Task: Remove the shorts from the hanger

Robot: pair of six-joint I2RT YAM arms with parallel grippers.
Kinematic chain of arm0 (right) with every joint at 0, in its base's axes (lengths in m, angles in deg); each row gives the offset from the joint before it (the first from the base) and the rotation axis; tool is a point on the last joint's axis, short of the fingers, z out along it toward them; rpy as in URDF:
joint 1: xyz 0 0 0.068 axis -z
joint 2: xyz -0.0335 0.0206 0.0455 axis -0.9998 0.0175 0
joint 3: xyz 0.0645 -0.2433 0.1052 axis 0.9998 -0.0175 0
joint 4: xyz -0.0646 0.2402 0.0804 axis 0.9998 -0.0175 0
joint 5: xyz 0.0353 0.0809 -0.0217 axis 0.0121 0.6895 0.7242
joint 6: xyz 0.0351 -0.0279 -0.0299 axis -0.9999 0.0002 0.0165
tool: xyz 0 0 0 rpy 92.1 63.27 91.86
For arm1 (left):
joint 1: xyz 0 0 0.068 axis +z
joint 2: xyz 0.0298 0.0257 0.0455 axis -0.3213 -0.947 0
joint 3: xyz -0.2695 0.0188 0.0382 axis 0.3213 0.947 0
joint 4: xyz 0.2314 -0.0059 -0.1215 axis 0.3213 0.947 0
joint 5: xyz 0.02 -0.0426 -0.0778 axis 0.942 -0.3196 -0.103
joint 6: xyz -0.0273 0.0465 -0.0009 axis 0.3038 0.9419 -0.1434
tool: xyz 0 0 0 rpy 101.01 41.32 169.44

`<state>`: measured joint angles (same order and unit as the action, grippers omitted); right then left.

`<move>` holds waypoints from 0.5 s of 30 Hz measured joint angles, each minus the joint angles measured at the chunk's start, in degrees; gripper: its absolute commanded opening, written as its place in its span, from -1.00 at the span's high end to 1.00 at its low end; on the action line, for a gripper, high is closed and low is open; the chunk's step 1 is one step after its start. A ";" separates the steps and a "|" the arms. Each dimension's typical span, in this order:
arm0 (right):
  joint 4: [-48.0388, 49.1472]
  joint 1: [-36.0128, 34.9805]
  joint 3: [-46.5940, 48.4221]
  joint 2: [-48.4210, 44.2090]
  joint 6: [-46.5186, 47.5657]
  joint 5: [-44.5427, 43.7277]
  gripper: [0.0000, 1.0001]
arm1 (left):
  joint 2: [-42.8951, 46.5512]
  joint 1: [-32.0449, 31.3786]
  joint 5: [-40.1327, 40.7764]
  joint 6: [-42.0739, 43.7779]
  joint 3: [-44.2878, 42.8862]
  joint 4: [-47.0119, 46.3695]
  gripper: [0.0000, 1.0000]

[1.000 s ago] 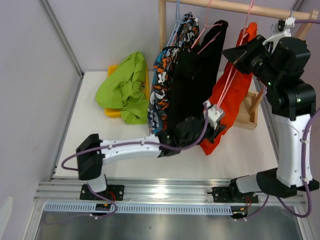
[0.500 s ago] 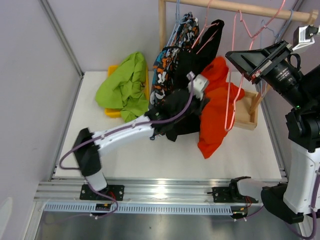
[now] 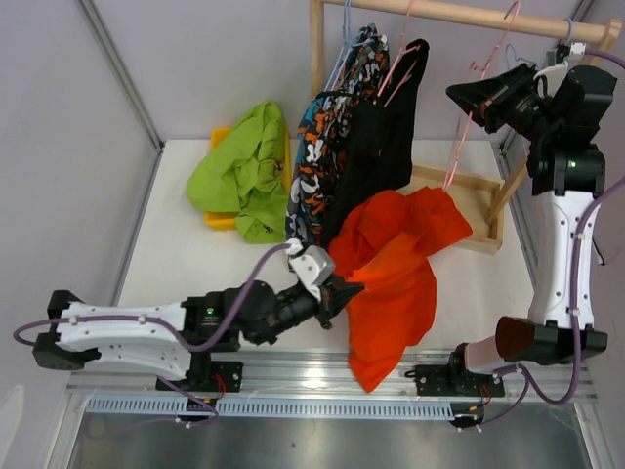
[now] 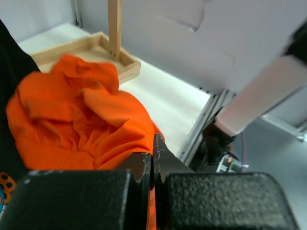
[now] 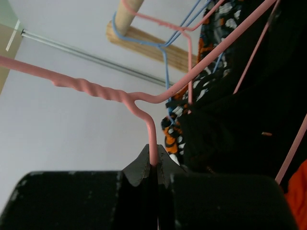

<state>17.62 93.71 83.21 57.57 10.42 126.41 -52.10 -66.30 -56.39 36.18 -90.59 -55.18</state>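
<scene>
Held up over the white table surface (image 3: 176, 283) and spilling past its near edge, the soft orange-red fabric shorts (image 3: 391, 259) hang free of any hanger, but this pair is still being handled. The black fabric shorts (image 3: 381, 147) and a blotch-patterned pair (image 3: 322, 137) hang from the wooden rail (image 3: 439, 14) (lime green ones (image 3: 239, 166) sit heaped at back left). The right gripper (image 5: 153, 165) has its fingers pinched on the thin pink wire hanger (image 5: 152, 134), lifted clear of the cloth; the left gripper (image 4: 153, 160) has its fingers clamped on the orange hem.
</scene>
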 measured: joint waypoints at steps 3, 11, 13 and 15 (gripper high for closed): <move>2.21 1.86 0.55 3.76 0.11 1.38 1.00 | 4.85 -3.76 4.35 -0.02 0.00 2.16 1.00; 4.57 6.21 10.10 15.02 0.33 3.54 1.00 | 11.78 -6.23 13.62 -2.16 3.30 9.77 1.00; 4.87 6.95 10.29 15.63 0.35 3.98 1.00 | 13.14 -6.88 15.26 -3.43 3.91 12.68 1.00; 4.90 7.43 10.32 15.76 0.42 4.37 1.00 | 14.93 -8.13 17.64 -4.66 4.02 16.31 1.00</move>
<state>22.51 101.14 93.53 73.33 10.84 130.78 -37.17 -74.43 -38.75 31.53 -86.57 -38.87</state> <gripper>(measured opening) 0.055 0.008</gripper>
